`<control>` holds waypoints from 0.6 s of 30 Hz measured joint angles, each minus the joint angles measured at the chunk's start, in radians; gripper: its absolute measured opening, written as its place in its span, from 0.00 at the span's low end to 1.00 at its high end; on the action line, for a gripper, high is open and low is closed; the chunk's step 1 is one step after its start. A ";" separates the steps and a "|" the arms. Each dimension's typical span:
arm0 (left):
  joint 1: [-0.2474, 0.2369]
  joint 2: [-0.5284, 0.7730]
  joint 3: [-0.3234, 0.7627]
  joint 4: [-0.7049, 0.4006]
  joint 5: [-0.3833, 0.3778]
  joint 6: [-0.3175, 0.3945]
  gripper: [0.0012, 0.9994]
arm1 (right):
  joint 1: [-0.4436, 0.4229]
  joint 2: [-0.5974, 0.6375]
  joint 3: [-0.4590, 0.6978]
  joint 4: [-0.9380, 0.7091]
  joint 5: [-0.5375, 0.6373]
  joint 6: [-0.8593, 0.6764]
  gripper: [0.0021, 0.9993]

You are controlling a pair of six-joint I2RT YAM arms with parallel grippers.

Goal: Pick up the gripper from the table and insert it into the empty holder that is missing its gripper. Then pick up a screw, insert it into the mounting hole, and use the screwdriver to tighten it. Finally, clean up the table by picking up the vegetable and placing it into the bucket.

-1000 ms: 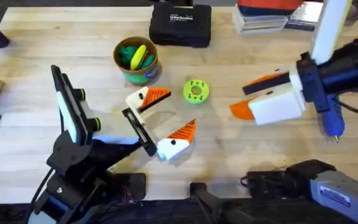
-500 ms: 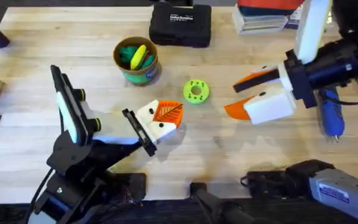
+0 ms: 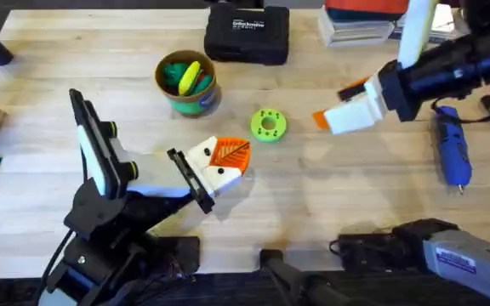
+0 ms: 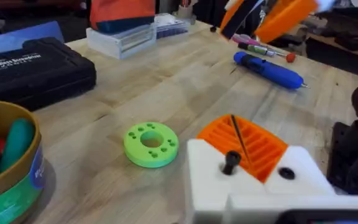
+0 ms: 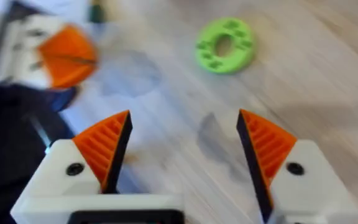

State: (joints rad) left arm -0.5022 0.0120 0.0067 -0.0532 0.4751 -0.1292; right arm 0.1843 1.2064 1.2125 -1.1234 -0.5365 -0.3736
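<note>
Our right fingers point(image 5: 101, 152) stand wide apart and empty, above the table point(image 3: 330, 204) beyond the lime-green disc point(image 3: 268, 125). Our left fingers point(image 3: 215, 166) are closed together, so we judge them to be the holder with the gripper seated. The screwdriver point(image 3: 449, 151) lies far right of the disc. Reaching hastily, we could knock it rolling.

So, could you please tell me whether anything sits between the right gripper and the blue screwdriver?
Nothing visible does. The right gripper, jaws open, hangs above bare wood, and the screwdriver lies just beside its wrist; the lime-green disc sits off on the other side.
</note>
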 joint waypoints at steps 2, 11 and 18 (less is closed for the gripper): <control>0.000 0.000 0.000 0.000 0.000 0.000 0.01 | -0.046 0.000 0.000 0.003 0.113 0.056 0.99; 0.000 0.000 0.000 0.000 0.000 0.000 0.01 | -0.342 0.003 0.000 0.096 0.495 0.157 0.99; 0.000 0.000 0.000 0.000 0.000 0.000 0.01 | -0.568 0.104 0.000 0.117 0.680 0.053 0.99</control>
State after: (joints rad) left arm -0.5022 0.0116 0.0067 -0.0532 0.4751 -0.1292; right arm -0.3834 1.3109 1.2122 -1.0061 0.1438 -0.3207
